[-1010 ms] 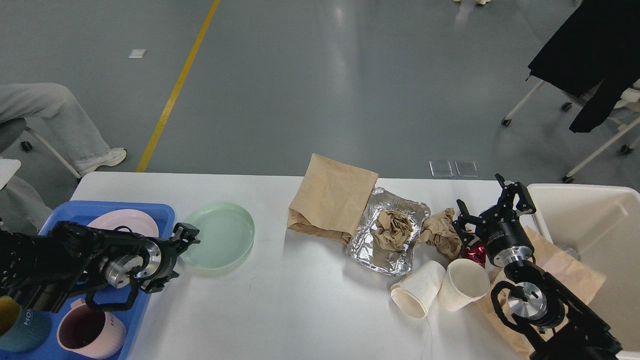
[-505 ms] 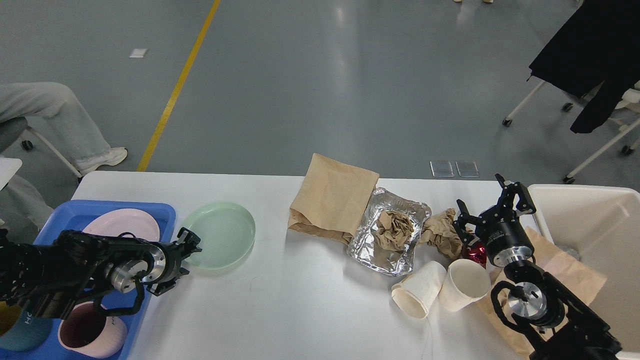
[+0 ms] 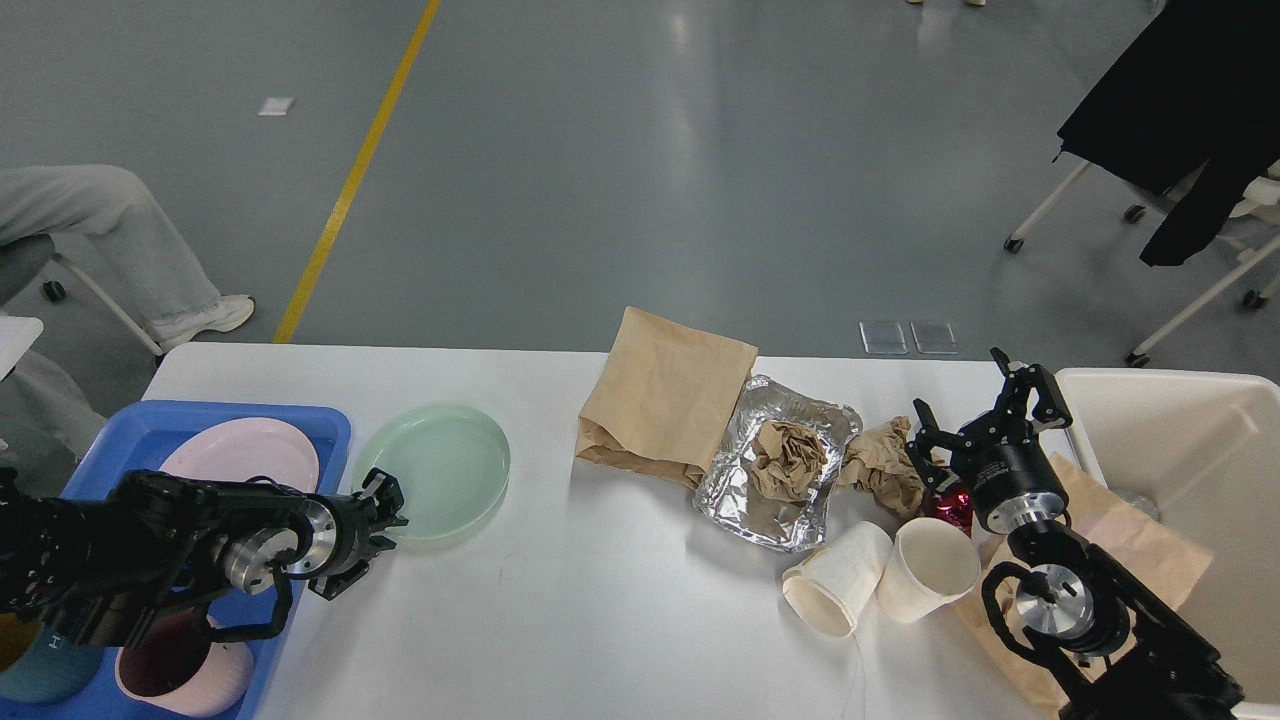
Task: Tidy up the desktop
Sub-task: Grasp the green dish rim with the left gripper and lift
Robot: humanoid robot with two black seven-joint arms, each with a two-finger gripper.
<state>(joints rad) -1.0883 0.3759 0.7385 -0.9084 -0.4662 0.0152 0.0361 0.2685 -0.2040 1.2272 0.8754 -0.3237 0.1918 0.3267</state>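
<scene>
The white desktop (image 3: 600, 620) fills the lower half of the head view, its far edge running in front of the grey floor. At its right end stands a cream bin (image 3: 1200, 420), with a flat brown paper sheet (image 3: 1130, 550) lying against its near wall. At the left end a blue tray (image 3: 330, 425) holds a pink plate (image 3: 245, 455), a pink mug (image 3: 185, 675) and a teal cup (image 3: 40, 670). Just right of the tray lies a pale green plate (image 3: 440, 465) on the bare tabletop. Near the middle a brown paper bag (image 3: 665, 395) lies flat, touching a crumpled foil tray (image 3: 790, 510) that holds a wad of brown paper (image 3: 790, 455). Another crumpled brown paper (image 3: 880, 465) sits beside the foil. Two white paper cups (image 3: 880, 575) sit together in front, one tipped and one upright. The right gripper (image 3: 985, 415) stands with its fingers spread wide, holding nothing, above a small red object (image 3: 955, 503). The left gripper (image 3: 375, 525) sits at the green plate's near rim; its fingers are dark and I cannot tell how far apart they are.
</scene>
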